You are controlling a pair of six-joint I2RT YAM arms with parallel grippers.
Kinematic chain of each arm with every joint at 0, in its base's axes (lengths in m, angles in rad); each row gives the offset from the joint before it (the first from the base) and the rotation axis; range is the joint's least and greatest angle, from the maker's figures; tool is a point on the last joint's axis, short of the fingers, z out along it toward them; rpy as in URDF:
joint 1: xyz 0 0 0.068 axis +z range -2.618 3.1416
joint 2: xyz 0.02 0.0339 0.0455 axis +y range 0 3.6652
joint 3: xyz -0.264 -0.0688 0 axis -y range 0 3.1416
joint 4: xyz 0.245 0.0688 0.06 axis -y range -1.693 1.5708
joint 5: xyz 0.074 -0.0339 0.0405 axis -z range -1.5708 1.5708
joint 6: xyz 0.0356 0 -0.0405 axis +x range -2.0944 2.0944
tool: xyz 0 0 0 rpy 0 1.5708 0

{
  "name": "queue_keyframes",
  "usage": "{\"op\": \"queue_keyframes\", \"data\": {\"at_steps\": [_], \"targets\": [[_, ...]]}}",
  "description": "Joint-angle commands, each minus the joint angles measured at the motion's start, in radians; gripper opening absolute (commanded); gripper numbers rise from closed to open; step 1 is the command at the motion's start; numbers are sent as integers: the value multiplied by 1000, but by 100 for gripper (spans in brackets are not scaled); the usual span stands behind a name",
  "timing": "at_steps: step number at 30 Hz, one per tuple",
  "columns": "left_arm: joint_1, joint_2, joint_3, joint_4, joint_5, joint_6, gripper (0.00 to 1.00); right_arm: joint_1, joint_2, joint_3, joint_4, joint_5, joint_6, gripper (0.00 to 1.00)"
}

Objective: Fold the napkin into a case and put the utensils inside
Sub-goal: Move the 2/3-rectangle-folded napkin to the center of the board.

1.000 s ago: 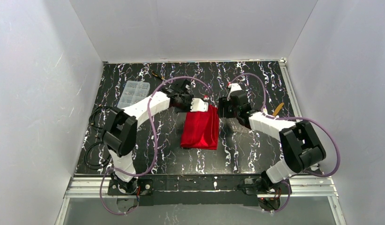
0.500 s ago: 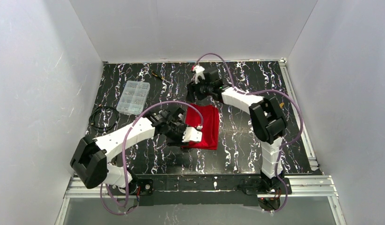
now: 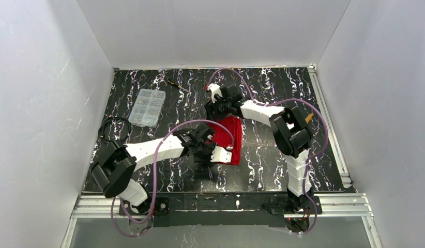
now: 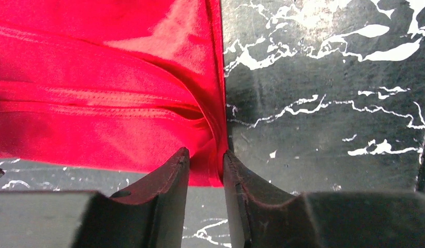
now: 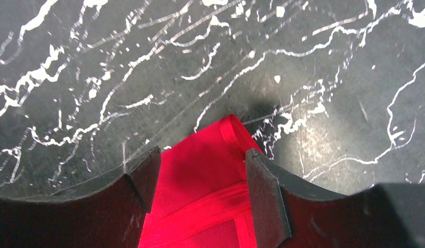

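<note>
The red napkin (image 3: 230,135) lies folded as a narrow layered rectangle on the black marbled table. My left gripper (image 3: 227,155) is at its near left corner. In the left wrist view the jaws (image 4: 205,157) are pinched on the napkin's (image 4: 96,103) folded edge. My right gripper (image 3: 216,107) is at the far left corner. In the right wrist view it (image 5: 200,157) is open, its fingers (image 5: 262,191) straddling the napkin's (image 5: 200,175) pointed corner. A yellow-gold utensil (image 3: 308,119) peeks out past the right arm. The white spoon is out of view.
A clear plastic compartment box (image 3: 146,107) stands at the back left. A thin black-and-yellow tool (image 3: 174,82) lies behind it. A coiled black cable (image 3: 111,129) lies at the left edge. White walls close in three sides of the table (image 3: 283,165).
My left gripper has moved slightly right and nearer, onto the napkin's near left corner. My right gripper has dropped slightly nearer, onto the far left corner.
</note>
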Motion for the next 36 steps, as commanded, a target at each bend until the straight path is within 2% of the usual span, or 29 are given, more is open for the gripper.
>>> {"op": "queue_keyframes", "data": {"at_steps": [1,9,14,18,21,27,33,36], "targets": [[-32,49,7,53,-30,-14,26,-2,1,-45,3,13,-39,69],[-79,86,0,151,-131,-24,16,-13,-16,-110,44,15,-16,66],[-134,118,-6,179,-178,-28,19,-24,-25,-144,45,37,-15,64],[-154,123,-15,163,-153,-27,24,-52,-37,-178,51,90,10,57],[-161,126,-35,143,-141,25,24,-79,-57,-203,71,122,42,51],[-160,161,-103,153,-216,186,23,-122,-109,-261,104,160,73,50],[-109,159,-90,200,-226,262,36,-127,-197,-375,121,215,127,49],[-76,173,-66,207,-225,367,34,-129,-238,-437,143,251,188,49]]}}
